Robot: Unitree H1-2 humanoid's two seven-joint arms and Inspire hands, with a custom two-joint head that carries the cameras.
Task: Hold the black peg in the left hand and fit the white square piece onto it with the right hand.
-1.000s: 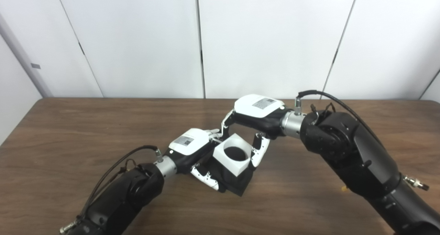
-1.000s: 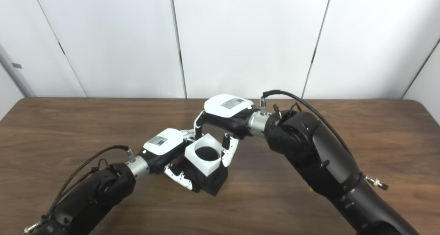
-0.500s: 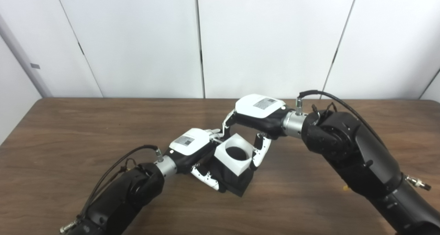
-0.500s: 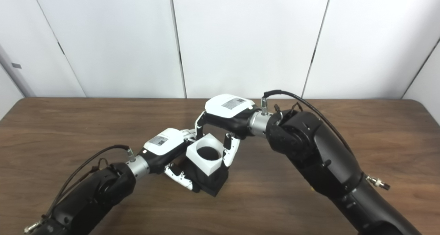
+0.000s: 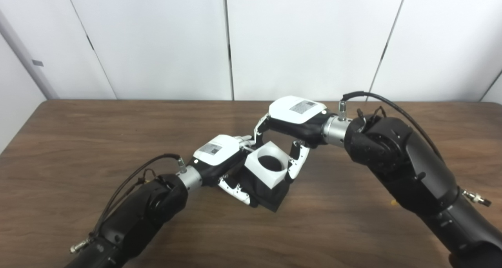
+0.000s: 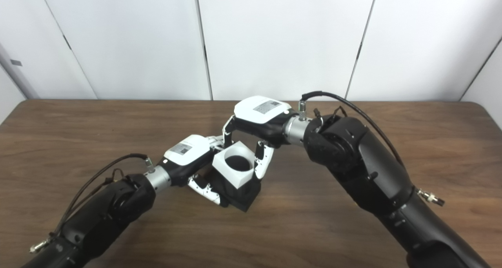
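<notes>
white square piece (image 5: 268, 167), black peg (image 5: 270, 195), brown table (image 5: 78, 142)

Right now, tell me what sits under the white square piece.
The white square piece is held above a black block, the peg's base, held by the left robot hand. Its round hole shows only black inside; the peg itself is covered.

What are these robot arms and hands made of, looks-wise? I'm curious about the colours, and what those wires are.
Both arms are bulky glossy black shells ending in silver metal wrist rings. The left hand and right hand each have a white back plate with a small grey printed label, black palms, and white fingers dotted with dark screws. A thin black cable loops from each forearm to a plug at the wrist.
</notes>
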